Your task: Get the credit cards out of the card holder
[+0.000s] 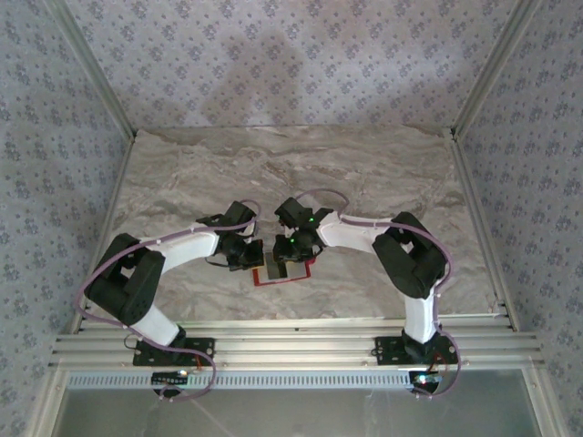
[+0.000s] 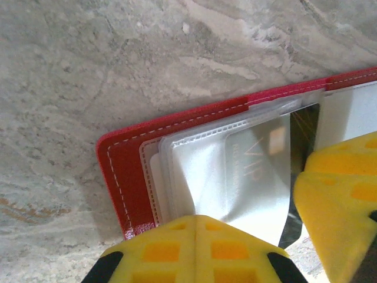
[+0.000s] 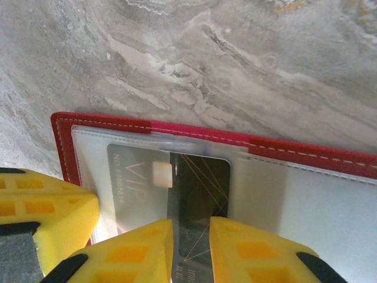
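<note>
Step in hand: extracting a card. The left gripper, fingers closed together, is pressing the card holder beneath it. The right gripper is straddling a dark credit card; I cannot tell whether it is clamping. The next move calls for a confirmed grip, then sliding the card out of its pocket.

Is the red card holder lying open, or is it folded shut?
Open. The card holder lies spread flat on the table, clear pockets facing up, with a VIP card visible inside one.

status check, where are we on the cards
Left end effector shut, down on card holder. Right end effector narrowly open over dark card. Silver VIP card in its pocket.
</note>
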{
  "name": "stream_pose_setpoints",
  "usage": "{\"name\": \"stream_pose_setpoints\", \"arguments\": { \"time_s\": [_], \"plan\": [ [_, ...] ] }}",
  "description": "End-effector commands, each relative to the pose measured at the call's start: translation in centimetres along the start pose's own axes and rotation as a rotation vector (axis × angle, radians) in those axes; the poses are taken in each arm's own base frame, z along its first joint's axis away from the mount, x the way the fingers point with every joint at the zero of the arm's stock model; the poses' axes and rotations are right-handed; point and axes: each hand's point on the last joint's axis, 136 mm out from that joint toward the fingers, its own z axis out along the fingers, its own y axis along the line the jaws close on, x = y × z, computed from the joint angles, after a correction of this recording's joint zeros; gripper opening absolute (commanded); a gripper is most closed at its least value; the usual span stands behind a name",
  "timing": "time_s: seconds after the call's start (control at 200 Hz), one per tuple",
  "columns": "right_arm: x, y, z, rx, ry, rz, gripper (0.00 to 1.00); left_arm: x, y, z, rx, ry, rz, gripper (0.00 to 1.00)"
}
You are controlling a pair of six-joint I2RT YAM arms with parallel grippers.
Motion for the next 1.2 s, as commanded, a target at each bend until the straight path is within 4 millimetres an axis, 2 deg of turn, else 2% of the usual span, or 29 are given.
{"name": "stream_pose_setpoints", "arguments": {
  "time_s": [0.0,0.105,0.385,0.485,0.605,0.78,1.194],
  "plan": [
    [0.6,-0.7,-1.6,0.008,-0.008,0.003,0.24,0.4,1.0,-0.2,-0.065,0.014,0.017,0.0],
    [0.3,0.0,-2.0,-0.056,-0.009,0.022,0.25,-0.1,0.9,-0.5,-0.083,0.007,0.037,0.0],
    [0.7,-0.1,-0.6,-0.11,0.043,0.039,0.25,-1.3,-0.8,-2.1,-0.074,-0.023,0.063,0.0],
    [0.7,-0.5,-0.3,-0.099,0.047,0.045,0.25,-1.0,-1.7,-2.2,-0.05,-0.02,0.068,0.0],
    [0.7,-1.0,-0.1,-0.082,0.047,0.05,0.25,-0.1,-2.4,-1.2,-0.038,0.02,0.078,0.0],
    [0.9,-1.6,0.4,-0.073,0.059,0.052,0.25,1.1,-1.3,0.7,-0.074,0.077,0.072,0.0],
    [1.0,-0.6,0.9,-0.245,0.078,0.083,0.25,2.1,0.5,2.2,-0.123,0.122,0.065,0.0]
  ]
}}
